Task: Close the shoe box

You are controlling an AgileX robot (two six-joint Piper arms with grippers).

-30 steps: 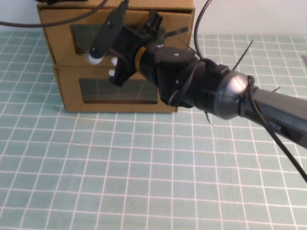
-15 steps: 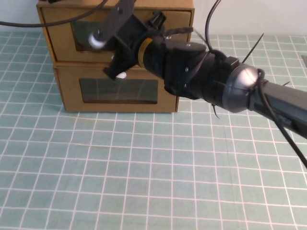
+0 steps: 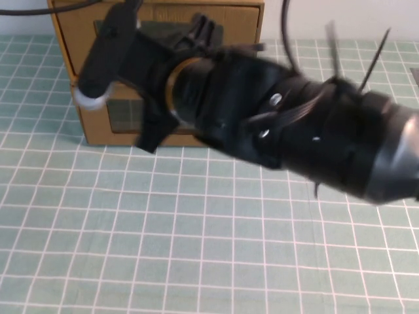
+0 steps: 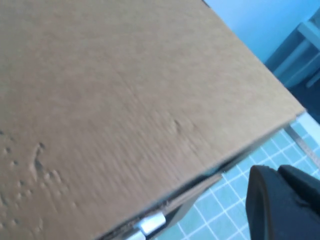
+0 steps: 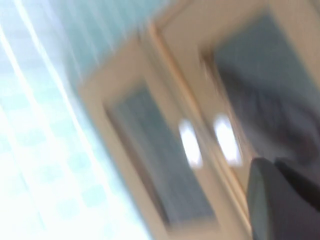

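Two brown cardboard drawers are stacked at the back of the table. The upper one is the shoe box (image 3: pixel 243 23); my right arm hides most of its front. In the right wrist view its window (image 5: pixel 252 60) and its white tab (image 5: pixel 227 139) show blurred. My right gripper (image 3: pixel 105 69) hangs in front of the stack's left end, with a white tip low at its left. It also shows as a dark shape (image 5: pixel 280 200). My left gripper (image 4: pixel 282 205) is over the shoe box's top (image 4: pixel 125 100), near its edge, and is out of the high view.
The twin lower drawer (image 3: pixel 95 131) sits on the green gridded mat (image 3: pixel 163 248), its tab (image 5: pixel 189 142) close to the shoe box's tab. The bulky right arm (image 3: pixel 294 131) crosses the table from the right. A white wall stands behind the boxes.
My right arm has pulled back from the drawer fronts, nearer the camera. Its gripper has swung left and down, from the upper drawer's front to the stack's left end.
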